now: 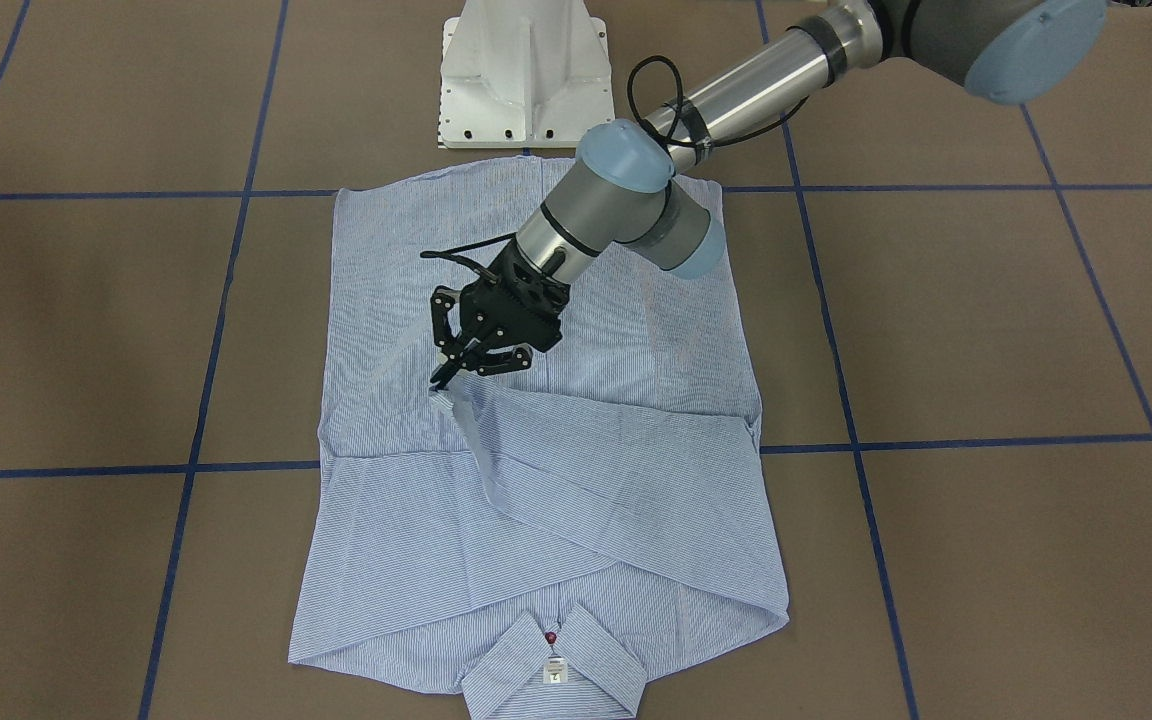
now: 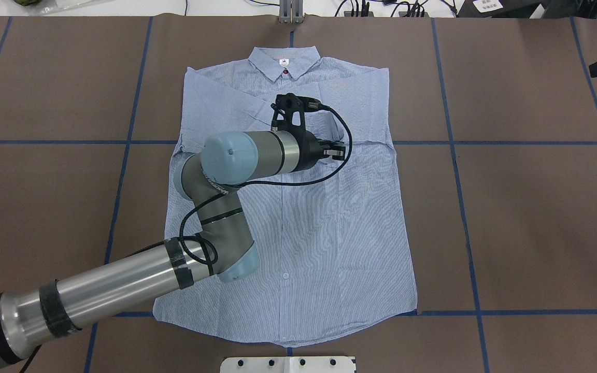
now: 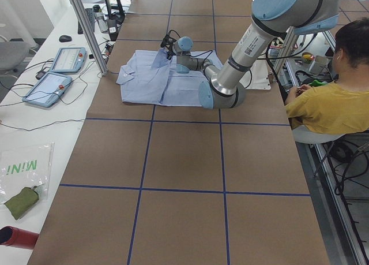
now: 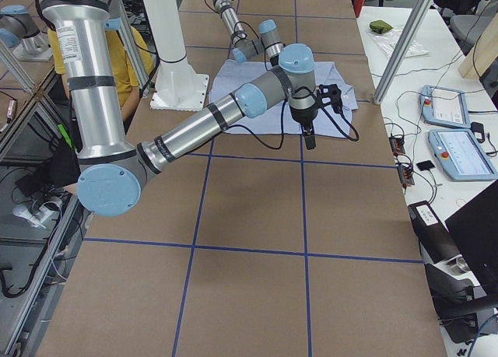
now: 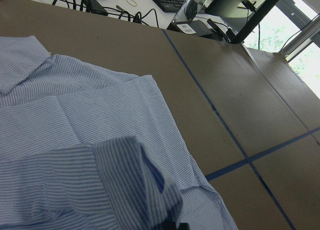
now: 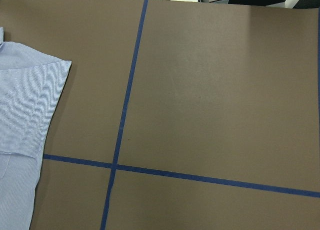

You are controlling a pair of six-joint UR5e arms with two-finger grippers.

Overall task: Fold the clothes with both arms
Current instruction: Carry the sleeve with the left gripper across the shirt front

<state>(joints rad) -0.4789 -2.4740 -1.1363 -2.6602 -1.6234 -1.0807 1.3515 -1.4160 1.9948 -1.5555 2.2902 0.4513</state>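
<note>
The light blue striped shirt (image 1: 636, 500) lies flat on the brown table with its collar on the far side from the robot (image 2: 285, 65). Both sleeves are folded across the chest. My left gripper (image 1: 444, 378) is over the shirt's middle and is shut on a sleeve cuff (image 1: 456, 405), lifting it slightly. The left wrist view shows that cuff (image 5: 130, 180) close below the camera. My right gripper (image 4: 310, 143) hangs beside the shirt's edge, seen in the exterior right view and at the edge of the top view. I cannot tell whether it is open or shut. The right wrist view shows only the shirt's edge (image 6: 25, 99).
The white pedestal base (image 1: 526, 80) stands at the shirt's hem end. Blue tape lines (image 2: 449, 142) cross the brown table. A person in yellow (image 3: 328, 103) sits beside the robot. Tablets (image 3: 57, 74) and cables lie on a white side bench.
</note>
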